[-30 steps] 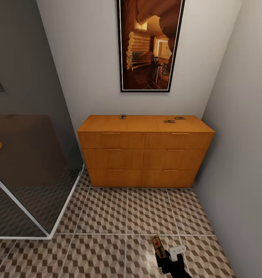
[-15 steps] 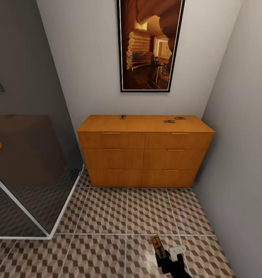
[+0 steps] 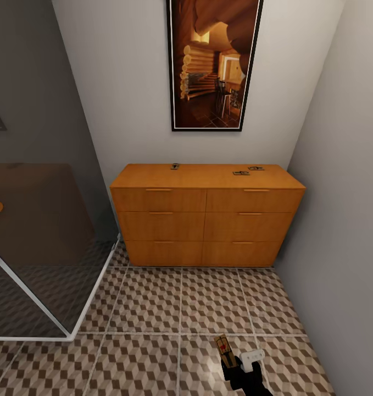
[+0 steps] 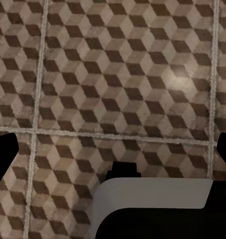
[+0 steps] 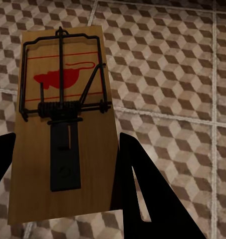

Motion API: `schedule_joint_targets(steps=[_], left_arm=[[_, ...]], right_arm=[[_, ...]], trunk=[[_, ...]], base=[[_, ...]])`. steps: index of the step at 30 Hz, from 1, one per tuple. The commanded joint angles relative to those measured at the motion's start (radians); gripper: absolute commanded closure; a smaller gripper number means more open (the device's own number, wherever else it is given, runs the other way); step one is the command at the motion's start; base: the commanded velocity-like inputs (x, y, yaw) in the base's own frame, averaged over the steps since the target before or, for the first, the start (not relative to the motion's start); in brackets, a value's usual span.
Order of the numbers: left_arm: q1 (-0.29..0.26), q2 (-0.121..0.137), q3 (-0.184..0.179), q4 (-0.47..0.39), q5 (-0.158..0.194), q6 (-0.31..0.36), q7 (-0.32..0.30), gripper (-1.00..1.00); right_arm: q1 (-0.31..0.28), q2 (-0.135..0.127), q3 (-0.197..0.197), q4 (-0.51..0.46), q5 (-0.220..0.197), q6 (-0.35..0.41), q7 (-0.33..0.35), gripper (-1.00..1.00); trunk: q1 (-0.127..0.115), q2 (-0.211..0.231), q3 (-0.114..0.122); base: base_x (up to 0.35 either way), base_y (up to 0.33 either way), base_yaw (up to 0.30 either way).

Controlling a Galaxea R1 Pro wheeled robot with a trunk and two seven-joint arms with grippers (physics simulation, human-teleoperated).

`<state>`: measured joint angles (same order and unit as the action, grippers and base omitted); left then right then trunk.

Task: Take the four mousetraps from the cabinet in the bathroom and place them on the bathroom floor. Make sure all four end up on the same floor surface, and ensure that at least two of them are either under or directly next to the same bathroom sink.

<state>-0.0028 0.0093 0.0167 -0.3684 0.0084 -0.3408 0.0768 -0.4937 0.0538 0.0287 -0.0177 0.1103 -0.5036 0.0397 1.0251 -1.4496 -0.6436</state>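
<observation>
Right hand: your right hand grips a mousetrap by its near end, low over the bathroom floor.
Right wrist view: you see what the head view blurs, the trap's black wire and red mouse mark.
Left hand: its finger tips sit at the frame edges in the left wrist view, spread wide, nothing between them, above tiles.
Cabinet: three more mousetraps lie on the cabinet top.
Surroundings: glass shower screen at your left, grey wall on the right, picture above.
</observation>
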Motion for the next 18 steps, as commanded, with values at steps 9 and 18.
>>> schedule_joint_targets(steps=[9, 18], left_arm=[[0.000, 0.000, 0.001, 0.000, 0.001, -0.003, 0.001, -1.00], [0.000, 0.000, 0.000, 0.000, 0.001, -0.003, 0.001, -1.00]], right_arm=[[0.000, 0.000, 0.002, 0.001, 0.002, -0.003, -0.003, 1.00], [-0.001, 0.000, 0.002, 0.001, 0.002, -0.003, -0.003, 1.00]], trunk=[[0.000, 0.000, -0.001], [0.000, 0.000, -0.001]], base=[[0.000, 0.000, 0.000], [0.000, 0.000, 0.000]])
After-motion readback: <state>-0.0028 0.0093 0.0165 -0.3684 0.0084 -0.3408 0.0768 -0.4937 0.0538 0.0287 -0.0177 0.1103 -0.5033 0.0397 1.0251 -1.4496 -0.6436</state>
